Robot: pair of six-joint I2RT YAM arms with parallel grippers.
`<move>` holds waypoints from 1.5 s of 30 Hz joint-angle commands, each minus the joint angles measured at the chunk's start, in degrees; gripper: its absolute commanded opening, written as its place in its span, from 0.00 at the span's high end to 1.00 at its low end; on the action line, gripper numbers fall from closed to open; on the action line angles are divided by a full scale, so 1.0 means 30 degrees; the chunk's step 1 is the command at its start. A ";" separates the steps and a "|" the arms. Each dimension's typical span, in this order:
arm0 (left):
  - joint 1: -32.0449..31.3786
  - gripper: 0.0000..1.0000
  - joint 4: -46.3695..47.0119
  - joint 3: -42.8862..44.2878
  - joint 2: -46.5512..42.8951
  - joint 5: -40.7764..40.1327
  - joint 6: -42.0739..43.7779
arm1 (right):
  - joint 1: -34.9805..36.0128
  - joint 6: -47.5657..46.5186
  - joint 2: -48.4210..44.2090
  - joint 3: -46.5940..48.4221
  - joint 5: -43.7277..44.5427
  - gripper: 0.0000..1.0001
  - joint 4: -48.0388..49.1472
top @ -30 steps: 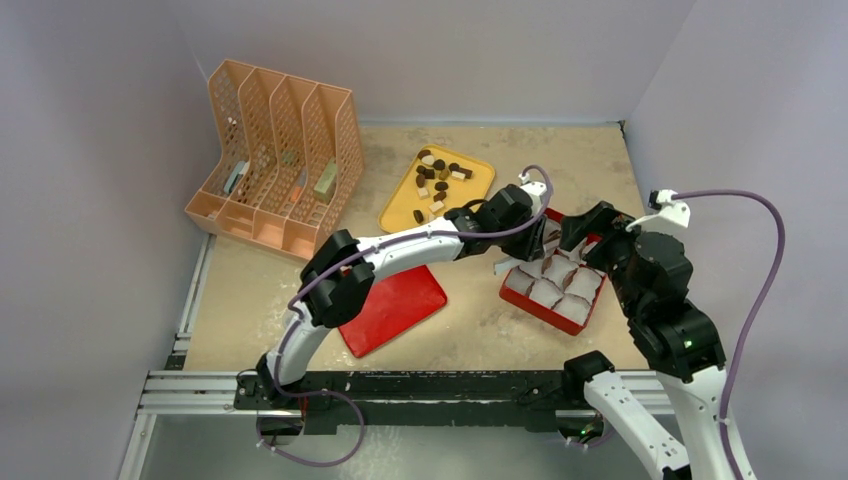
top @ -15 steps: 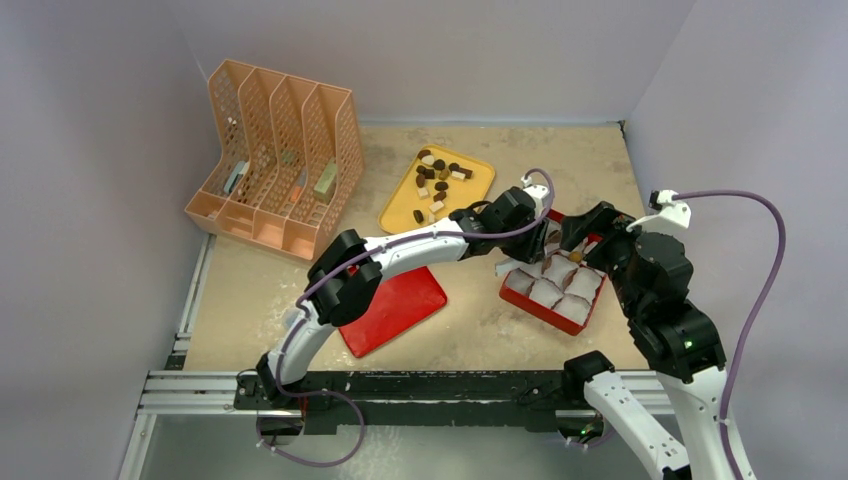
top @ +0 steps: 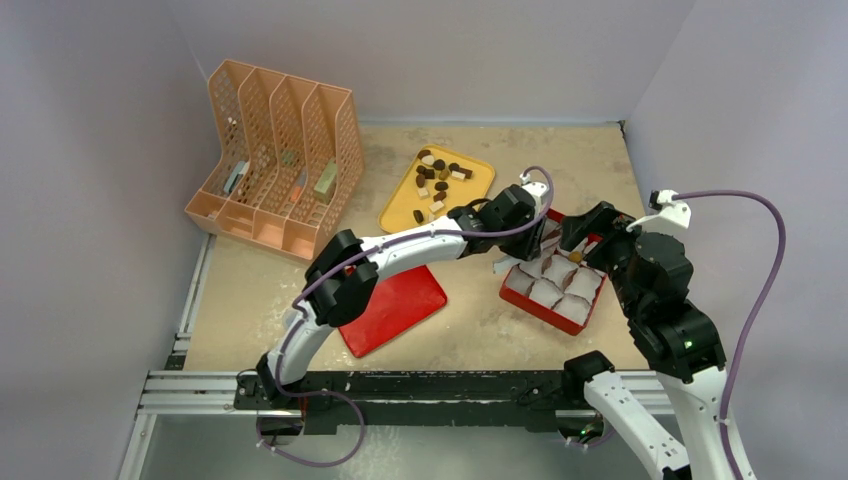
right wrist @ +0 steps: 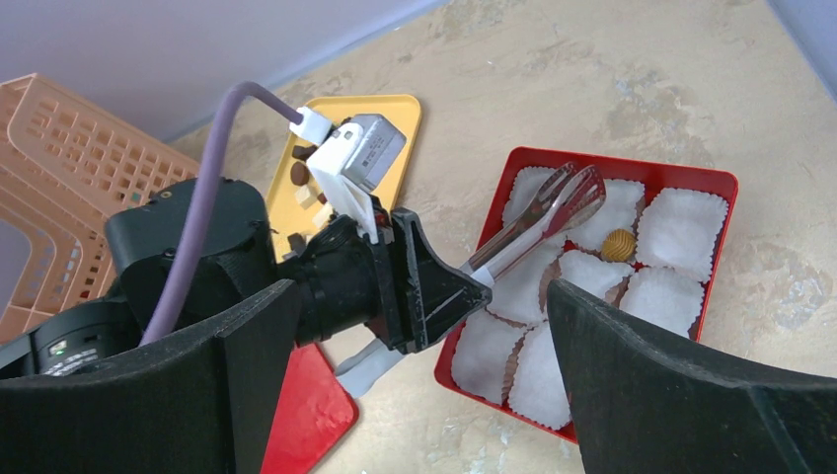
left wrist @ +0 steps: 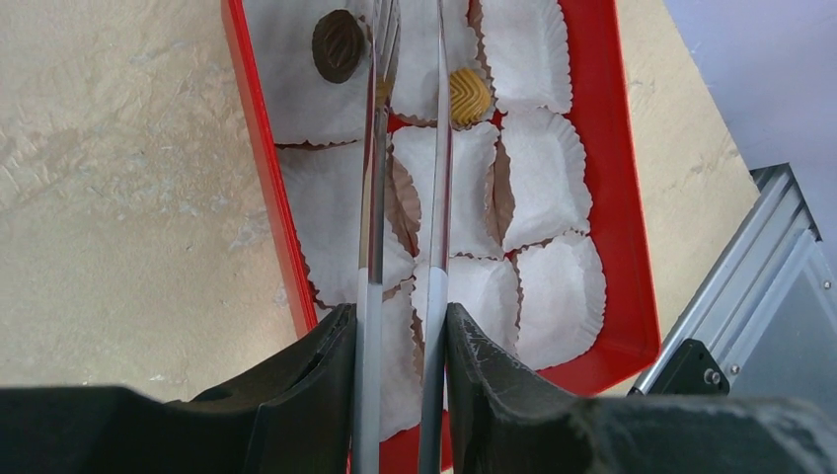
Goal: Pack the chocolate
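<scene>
**Mira:** Jaws of the left gripper [left wrist: 400,365], how do they stand?

**Tomas:** They are clenched on a pair of tongs [left wrist: 370,197]. Both black fingers press on the two thin arms, and the arms run almost together, side by side. Whether the tips pinch something, I cannot tell.

**Mira:** And the right gripper [right wrist: 419,288]?

**Tomas:** It is spread wide, with nothing between its fingers. It hangs by the far side of the red box [left wrist: 604,158], facing the left gripper.

**Mira:** Please go from the big things to the small ones.

**Tomas:** The table [top: 480,322] is sandy beige. On its far left part stands an orange file rack [top: 275,160] with four slots. In the far middle lies a yellow tray [top: 470,190], and most of the chocolate [top: 438,180] is on it, loose: dark brown rounds and pale blocks. A red lid [top: 400,305] lies flat at the near side, partly under the left arm. The red box is to the right of it, near the tray but not touching. White paper cups [left wrist: 538,138] fill the box. The tongs reach over the cups to the far end.

**Mira:** Is any chocolate in the box?

**Tomas:** I see two pieces, each in its own cup, one on each side of the tongs' tips: a dark round piece [left wrist: 339,44] and a tan ridged piece [left wrist: 470,96].
</scene>
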 commanded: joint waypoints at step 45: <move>-0.1340 0.71 0.0136 0.0512 -0.0680 -0.0413 0.0904 | 0.0051 0.0018 -0.0104 0.0264 0.0428 0.03 0.0598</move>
